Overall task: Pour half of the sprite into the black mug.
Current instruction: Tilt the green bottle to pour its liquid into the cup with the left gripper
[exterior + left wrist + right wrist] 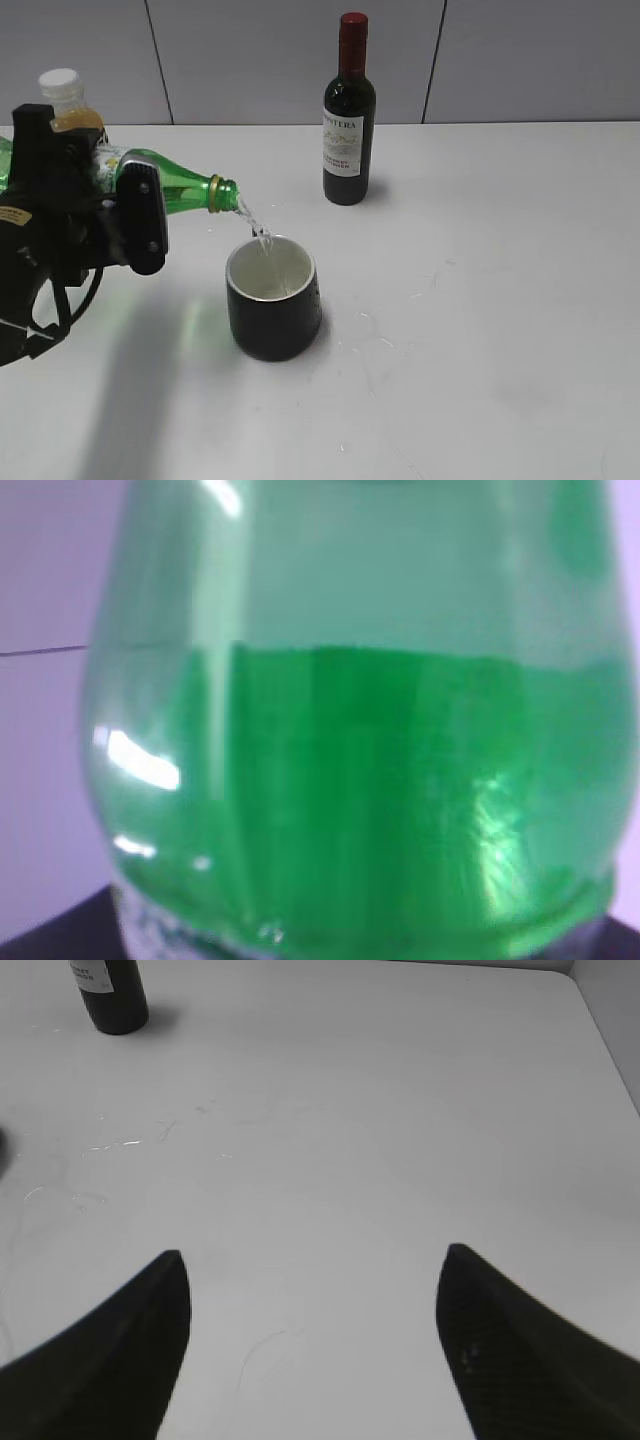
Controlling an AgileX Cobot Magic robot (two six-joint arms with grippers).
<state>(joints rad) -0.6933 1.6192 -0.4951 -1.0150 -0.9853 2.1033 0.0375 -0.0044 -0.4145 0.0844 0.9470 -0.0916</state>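
Fingers (pixel 140 220) of the left arm clamped the tall translucent green plastic sprite bottle (pixel 180 188), tipped nearly level, mouth over the squat black mug (pixel 273 310).
Clear liquid streamed from the neck into the mug's white interior on the white surface (pixel 480 330). The right fingers (pixel 310 1340) were spread wide, empty. Farther back stood a dark wine bottle (pixel 349 115) with a red top; a white-capped bottle (pixel 62 92) showed behind the left arm.

sprite (pixel 350 780): blurred, fills left wrist view | wine bottle (pixel 110 995): in plain view
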